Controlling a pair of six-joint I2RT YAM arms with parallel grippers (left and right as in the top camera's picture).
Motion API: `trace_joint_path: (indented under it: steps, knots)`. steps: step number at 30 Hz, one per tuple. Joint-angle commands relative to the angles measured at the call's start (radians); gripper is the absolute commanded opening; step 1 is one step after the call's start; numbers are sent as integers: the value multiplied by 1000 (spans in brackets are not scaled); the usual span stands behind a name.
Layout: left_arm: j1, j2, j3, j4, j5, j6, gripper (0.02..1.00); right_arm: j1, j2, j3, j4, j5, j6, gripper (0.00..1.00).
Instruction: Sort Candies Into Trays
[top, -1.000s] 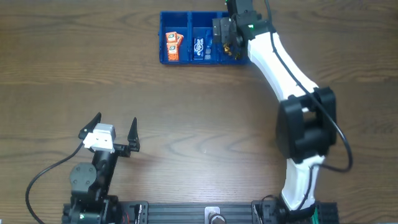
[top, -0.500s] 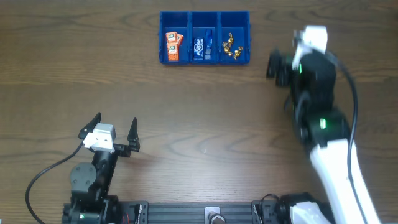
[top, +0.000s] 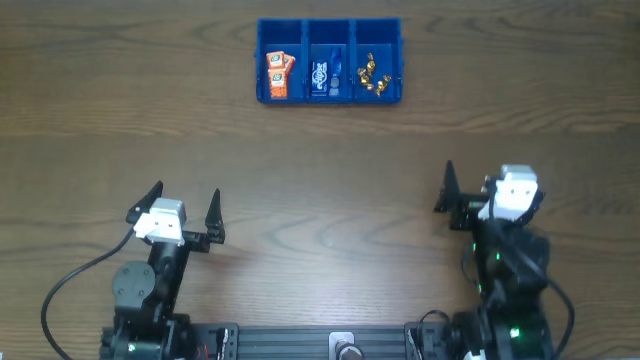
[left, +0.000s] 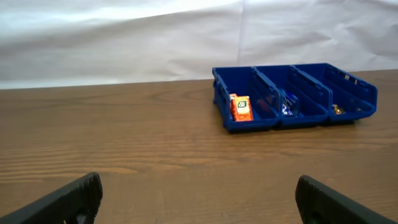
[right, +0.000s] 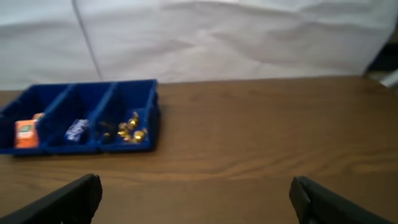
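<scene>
A blue tray (top: 394, 60) with three compartments sits at the far middle of the table. Its left compartment holds orange candies (top: 277, 74), the middle one a blue-wrapped candy (top: 320, 74), the right one several gold candies (top: 371, 76). The tray (left: 364, 93) also shows in the left wrist view, with an orange candy (left: 241, 107). In the right wrist view the tray (right: 152, 118) holds gold candies (right: 129, 129). My left gripper (top: 186, 208) stands open and empty near the front left. My right gripper (top: 463, 193) stands open and empty near the front right.
The wooden table (top: 320, 170) lies bare between the tray and both grippers. A white backdrop (left: 124, 37) hangs behind the table's far edge.
My right arm has pulled back from the tray's right compartment to the front right of the table. The gold candies now lie uncovered in that compartment. The left arm has not moved.
</scene>
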Motion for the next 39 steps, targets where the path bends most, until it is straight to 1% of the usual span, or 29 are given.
trace_joint_path:
  steps: [1,12,16,39]
  knots:
    - [2,-6,-18,-35,18,11,998,-1,-152,-109,5,-78,-12,998]
    - [2,-6,-18,-35,18,11,998,0,-299,-214,14,-89,-12,998]
    - [2,-6,-18,-35,18,11,996,3,-315,-295,98,-89,-11,998]
    - [2,-6,-18,-35,18,11,998,3,-315,-291,83,-97,-10,998]
